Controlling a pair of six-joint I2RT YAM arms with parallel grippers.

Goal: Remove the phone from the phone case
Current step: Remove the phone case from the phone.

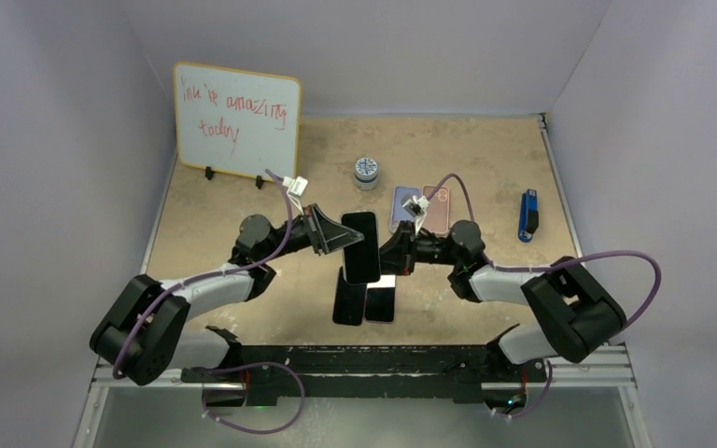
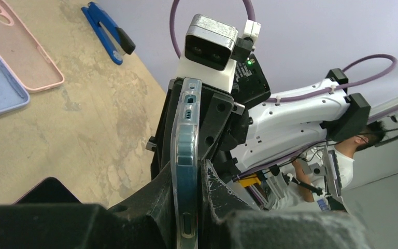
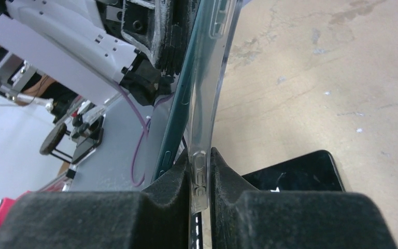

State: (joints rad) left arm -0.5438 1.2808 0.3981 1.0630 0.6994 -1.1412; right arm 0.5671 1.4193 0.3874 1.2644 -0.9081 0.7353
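Top external: held above beige worktop (image 1: 485, 159), leaving room to flex clear soft plastic phone case (image 3: 212, 78) around dark slab phone (image 1: 360, 245). Pinched on one edge by left tool (image 2: 189, 207) as anchor; opposite lip by right tool (image 3: 199, 192), likely for peeling.

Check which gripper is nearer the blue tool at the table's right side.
Right. The right gripper clamps the cased phone mid-table, on the side facing the blue tool; the left gripper clamps the phone's opposite edge, farther away.
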